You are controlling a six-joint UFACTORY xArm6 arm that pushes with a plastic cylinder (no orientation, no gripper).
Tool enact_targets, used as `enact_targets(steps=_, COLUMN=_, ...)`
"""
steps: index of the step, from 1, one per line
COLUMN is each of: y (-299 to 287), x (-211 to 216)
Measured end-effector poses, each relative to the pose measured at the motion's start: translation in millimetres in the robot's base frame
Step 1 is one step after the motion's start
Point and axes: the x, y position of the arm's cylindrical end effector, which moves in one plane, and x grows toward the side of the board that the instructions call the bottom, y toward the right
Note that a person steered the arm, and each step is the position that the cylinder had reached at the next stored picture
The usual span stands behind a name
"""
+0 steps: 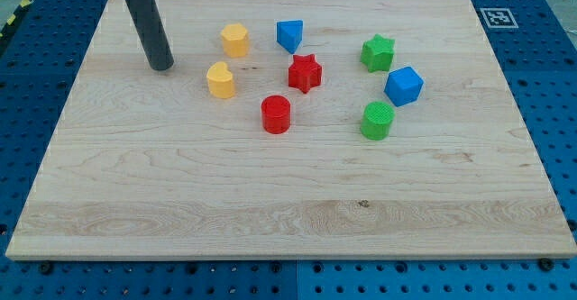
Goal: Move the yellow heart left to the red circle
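Observation:
The yellow heart [220, 80] lies on the wooden board at the upper middle-left. The red circle [276, 114] lies to its right and a little lower, a small gap apart. My tip [162, 66] rests on the board to the left of the yellow heart, slightly higher, with a clear gap between them. The dark rod rises from the tip toward the view's top left.
A yellow hexagon [234, 40] lies above the heart. A blue triangle [289, 35] and a red star [305, 73] lie above the red circle. A green star [378, 53], a blue cube [403, 86] and a green circle [377, 121] lie at right.

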Motion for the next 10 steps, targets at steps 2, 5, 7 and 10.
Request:
enact_targets(steps=2, y=14, x=0)
enact_targets(steps=5, y=121, x=2)
enact_targets(steps=7, y=122, x=4)
enact_targets(steps=10, y=89, x=8)
